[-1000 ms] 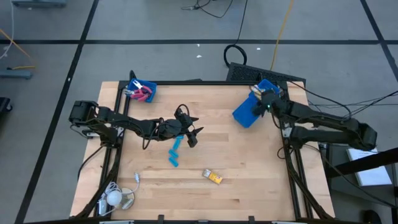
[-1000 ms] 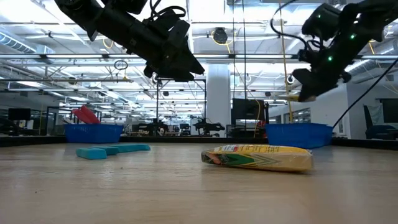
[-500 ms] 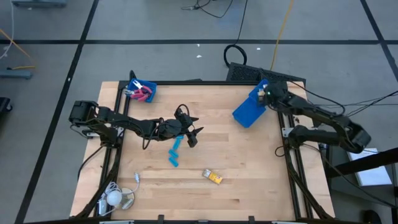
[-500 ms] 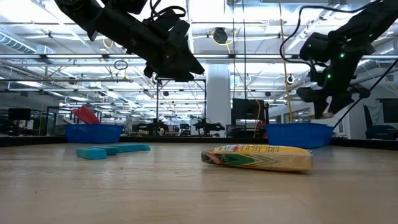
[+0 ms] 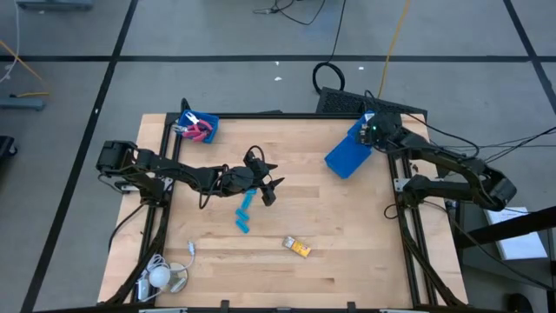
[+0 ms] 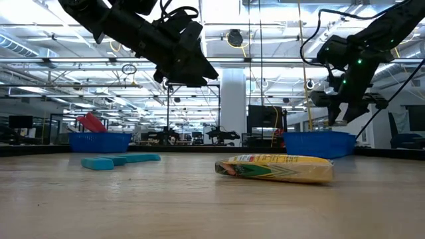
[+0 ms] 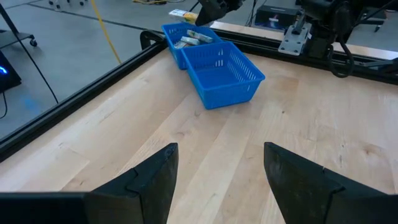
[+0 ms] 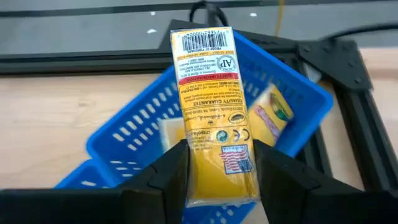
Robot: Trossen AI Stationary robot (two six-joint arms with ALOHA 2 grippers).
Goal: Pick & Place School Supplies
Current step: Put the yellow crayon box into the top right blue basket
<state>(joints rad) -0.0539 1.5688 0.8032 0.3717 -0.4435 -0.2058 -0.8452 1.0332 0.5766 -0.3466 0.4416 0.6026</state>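
Right gripper (image 8: 214, 180): clamped on a yellow packet (image 8: 211, 112), up over the far-right blue bin (image 5: 352, 149)
Bin contents: more yellow packets (image 8: 273, 121) inside
Left gripper (image 7: 217, 180): fingers spread, nothing between them, hanging mid-table
Light-blue pieces (image 5: 244, 211): flat on the wood, just near of the left gripper
Loose packet (image 5: 297, 247): lying near-centre
Scissors (image 5: 196, 130): in the far-left bin (image 5: 208, 121)

Right claw (image 8: 214, 168) holds a packet (image 8: 211, 112) above the far-right bin (image 5: 349, 152); another packet (image 5: 298, 248) lies near-centre.
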